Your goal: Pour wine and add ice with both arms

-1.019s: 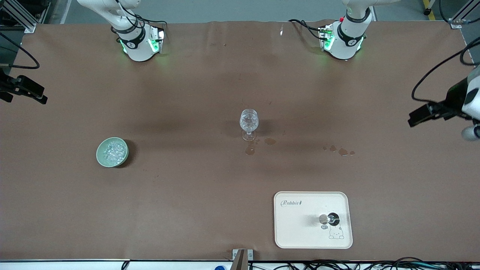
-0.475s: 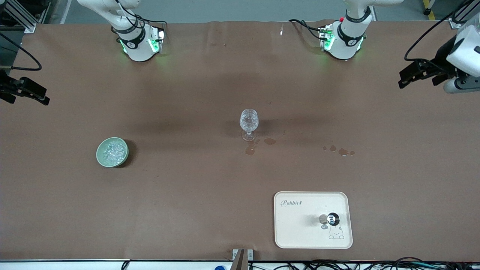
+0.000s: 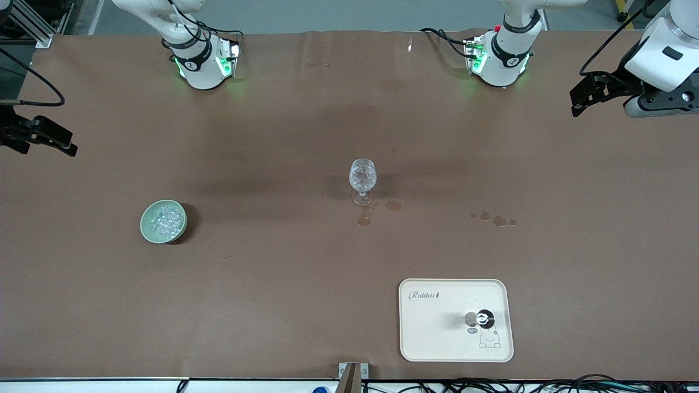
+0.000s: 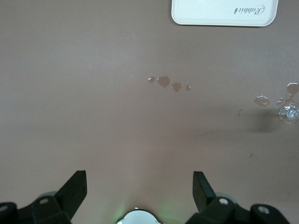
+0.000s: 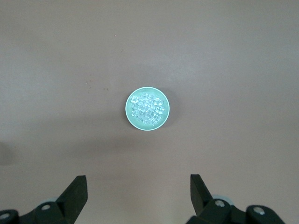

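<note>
A clear stemmed wine glass (image 3: 362, 180) stands mid-table; its bowl glitters and I cannot tell what it holds. It also shows at the edge of the left wrist view (image 4: 288, 112). Ice (image 3: 164, 219) fills a pale green bowl (image 3: 146, 228) toward the right arm's end, also in the right wrist view (image 5: 147, 107). My left gripper (image 3: 578, 102) hangs open and empty in the air at the left arm's end of the table (image 4: 140, 186). My right gripper (image 3: 66, 144) (image 5: 138, 189) hangs open and empty at the right arm's end, high above the bowl.
A cream tray (image 3: 437, 338) lies near the front camera, with a small dark, shiny-topped thing (image 3: 484, 318) standing on it. The tray's edge shows in the left wrist view (image 4: 219, 14). Wet spots (image 3: 494, 220) mark the brown cloth beside the glass.
The left arm has swung its gripper up and toward the robots' bases. The right gripper has shifted slightly inward. Glass, bowl and tray have not moved.
</note>
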`<state>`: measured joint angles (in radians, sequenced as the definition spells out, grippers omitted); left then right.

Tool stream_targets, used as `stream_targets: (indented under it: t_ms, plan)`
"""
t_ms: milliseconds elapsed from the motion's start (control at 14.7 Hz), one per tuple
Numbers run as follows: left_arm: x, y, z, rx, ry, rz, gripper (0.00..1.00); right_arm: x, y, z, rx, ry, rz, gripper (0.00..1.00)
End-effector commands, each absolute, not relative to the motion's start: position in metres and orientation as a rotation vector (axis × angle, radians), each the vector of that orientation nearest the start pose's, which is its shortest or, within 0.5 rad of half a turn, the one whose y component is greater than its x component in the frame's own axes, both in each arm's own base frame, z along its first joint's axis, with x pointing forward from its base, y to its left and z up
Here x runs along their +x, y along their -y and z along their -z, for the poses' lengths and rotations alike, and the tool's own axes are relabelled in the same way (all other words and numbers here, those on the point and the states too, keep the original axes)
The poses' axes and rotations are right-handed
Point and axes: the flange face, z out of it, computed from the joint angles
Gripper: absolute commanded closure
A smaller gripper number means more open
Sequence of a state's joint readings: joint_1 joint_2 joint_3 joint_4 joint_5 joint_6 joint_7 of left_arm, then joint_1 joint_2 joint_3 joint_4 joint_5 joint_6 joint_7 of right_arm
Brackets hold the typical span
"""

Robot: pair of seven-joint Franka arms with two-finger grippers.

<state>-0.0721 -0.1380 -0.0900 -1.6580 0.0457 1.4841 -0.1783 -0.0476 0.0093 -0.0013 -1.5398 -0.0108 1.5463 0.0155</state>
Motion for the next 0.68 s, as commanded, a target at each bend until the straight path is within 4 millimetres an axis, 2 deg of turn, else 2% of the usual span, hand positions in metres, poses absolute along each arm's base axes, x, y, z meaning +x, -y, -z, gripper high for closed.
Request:
stream_targets:
  t_ms: [0,204,611]
  plan:
    - [0.4987,0.0701,-0.6573,-3.067,0.055,-0.002,0.00,0.5560,0.0270,-0.6311,-3.137,-0.108,0.000,0.03]
    - [0.5051,0.0674,-0.6590,-3.070,0.062,0.000,0.00,0.5557,0.0270,-0.6308,-3.137,-0.108,-0.005,0.01]
    - [0.5055,0.0720,-0.6566,-3.081,0.042,-0.010,0.00,0.5597,0.0332,-0.6280,-3.136,-0.125,0.002,0.00]
